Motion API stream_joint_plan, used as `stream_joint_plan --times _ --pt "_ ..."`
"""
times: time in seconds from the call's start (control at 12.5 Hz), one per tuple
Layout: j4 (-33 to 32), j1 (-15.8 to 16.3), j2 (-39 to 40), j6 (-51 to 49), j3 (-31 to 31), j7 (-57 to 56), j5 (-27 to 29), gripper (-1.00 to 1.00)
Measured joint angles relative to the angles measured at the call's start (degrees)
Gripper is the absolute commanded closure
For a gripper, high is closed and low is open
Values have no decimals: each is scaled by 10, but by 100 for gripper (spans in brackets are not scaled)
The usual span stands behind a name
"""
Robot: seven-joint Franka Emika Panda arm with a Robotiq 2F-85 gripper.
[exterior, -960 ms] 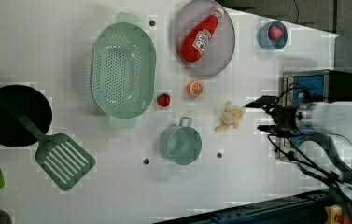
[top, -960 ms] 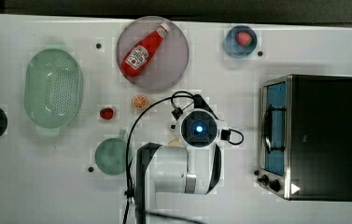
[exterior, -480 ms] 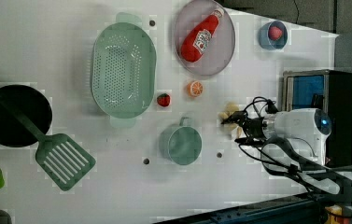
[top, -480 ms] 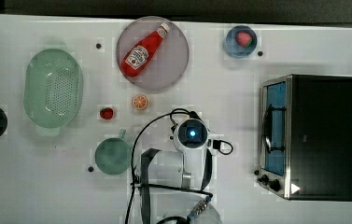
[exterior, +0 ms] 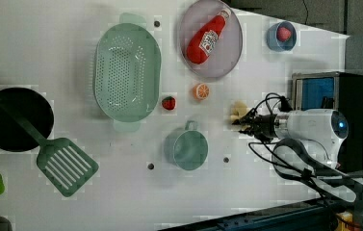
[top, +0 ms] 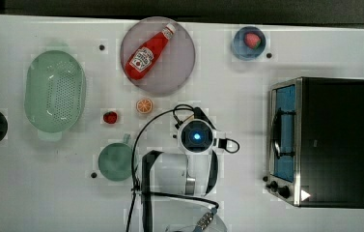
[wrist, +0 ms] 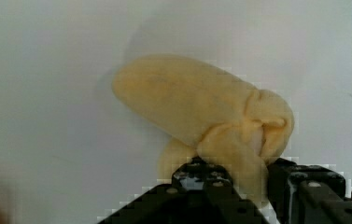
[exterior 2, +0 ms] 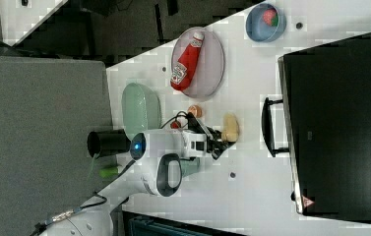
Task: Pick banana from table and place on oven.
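The pale yellow banana [wrist: 187,100] lies on the white table [top: 35,193], with part of its peel hanging loose at one end. My gripper [wrist: 250,182] is down at that end, its two black fingers pressed on the peel from either side. In the left view the banana [exterior: 238,111] sits at the tip of the gripper [exterior: 244,124], and the right view shows the banana [exterior 2: 230,127] just beyond the gripper [exterior 2: 221,140]. From above, the arm's head covers the banana. The oven [top: 334,140] stands at the top view's right, door shut, black top bare.
An orange slice [top: 144,105], a small strawberry [top: 110,117] and a green cup [top: 115,162] lie close on the top view's left of the arm. Farther off are a ketchup bottle [top: 148,50] on a plate, a green colander [top: 54,96] and a blue bowl [top: 249,42].
The arm came down over the banana and the fingers closed from wide open onto its peel end. The banana stays on the table.
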Motion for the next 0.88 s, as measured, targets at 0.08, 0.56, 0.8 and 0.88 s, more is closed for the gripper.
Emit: stream_joint_plan --times 0.08,0.56,0.8,0.88 --pt "8 3 2 7 -1 0 1 64" --pt "-15 1 -75 -51 -7 1 -13 64" --pt "0 8 -198 -160 1 1 -2 64" --pt "24 8 -245 -228 1 1 4 64"
